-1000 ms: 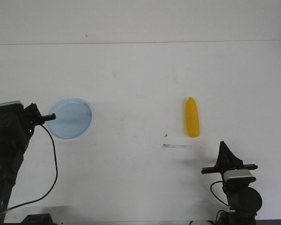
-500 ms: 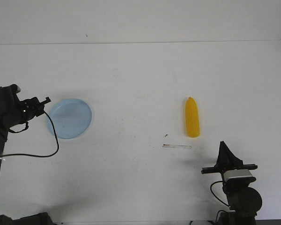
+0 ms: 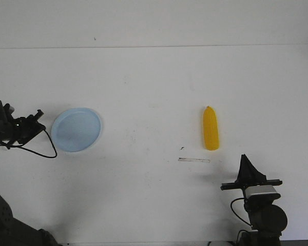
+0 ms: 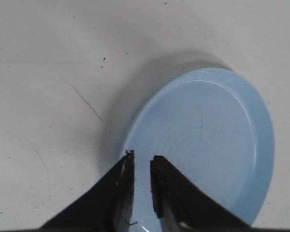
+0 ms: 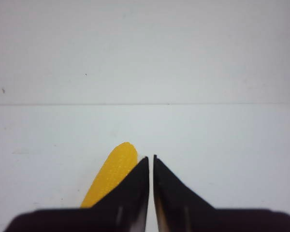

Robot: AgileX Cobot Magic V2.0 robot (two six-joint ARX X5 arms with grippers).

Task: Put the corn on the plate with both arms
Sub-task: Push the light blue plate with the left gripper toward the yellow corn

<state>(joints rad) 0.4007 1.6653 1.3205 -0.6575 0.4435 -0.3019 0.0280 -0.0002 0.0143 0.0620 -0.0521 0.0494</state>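
The yellow corn (image 3: 211, 128) lies on the white table right of centre, its tapered end pointing away from me. The pale blue plate (image 3: 76, 129) sits empty at the left. My left gripper (image 3: 39, 114) hovers just left of the plate's rim, apart from it. In the left wrist view its jaws (image 4: 141, 157) are narrowly open with nothing between them, and the plate's rim (image 4: 261, 111) lies beyond. My right gripper (image 3: 244, 156) rests shut near the front edge, below and right of the corn. The right wrist view shows the corn (image 5: 113, 174) beside the shut fingertips (image 5: 151, 157).
A thin grey strip (image 3: 194, 160) lies on the table between the corn and the right gripper. A black cable (image 3: 47, 152) loops from the left arm beside the plate. The table's far edge (image 3: 154, 47) runs across the back.
The left arm has drawn back to the left, off the plate's left rim, and now stands clear beside it. The corn and the right arm have not moved.
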